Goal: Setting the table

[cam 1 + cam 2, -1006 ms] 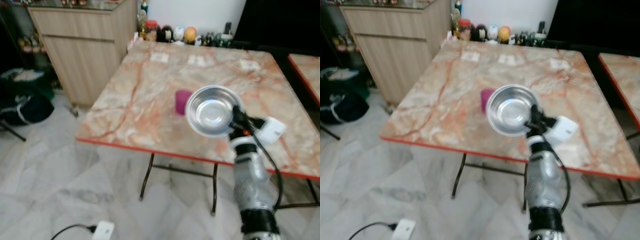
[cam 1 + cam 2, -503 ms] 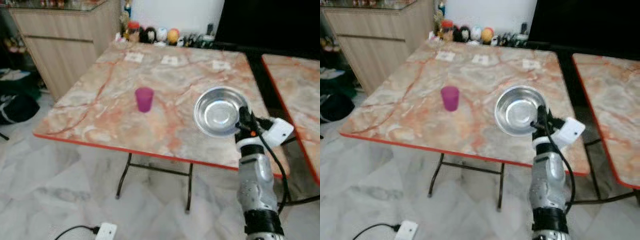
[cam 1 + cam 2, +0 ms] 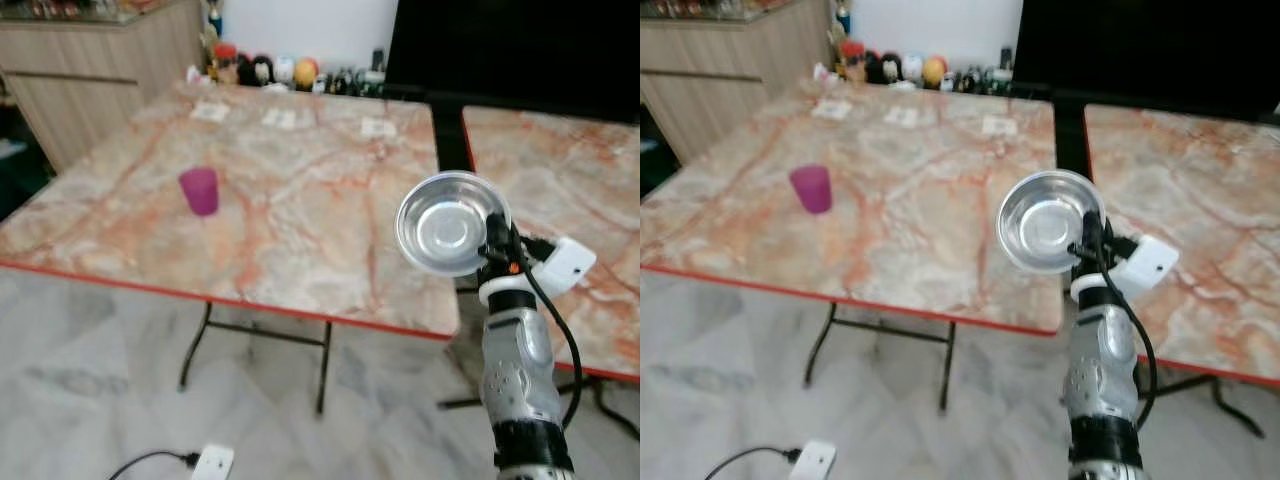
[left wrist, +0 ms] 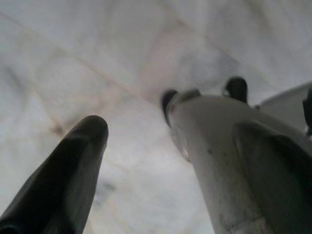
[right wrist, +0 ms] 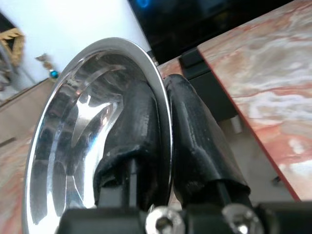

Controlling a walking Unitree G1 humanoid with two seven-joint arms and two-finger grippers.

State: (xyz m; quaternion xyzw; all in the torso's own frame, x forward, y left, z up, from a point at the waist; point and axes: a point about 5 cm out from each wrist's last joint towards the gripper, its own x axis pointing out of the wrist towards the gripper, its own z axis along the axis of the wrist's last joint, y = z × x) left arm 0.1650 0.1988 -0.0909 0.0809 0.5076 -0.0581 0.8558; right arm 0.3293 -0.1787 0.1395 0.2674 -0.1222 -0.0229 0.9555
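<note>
Marble table (image 3: 300, 230) ahead, cup (image 3: 199, 190) far left of your right gripper (image 3: 492, 243). It's pinching the bowl (image 3: 448, 222) by the rim, tilted. Level it, lower slowly onto the right table, then release.

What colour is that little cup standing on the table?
The cup is purple-pink, clearest in the left eye view.

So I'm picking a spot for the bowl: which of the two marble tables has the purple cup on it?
The left table: the purple cup stands there; the right one has none.
</note>
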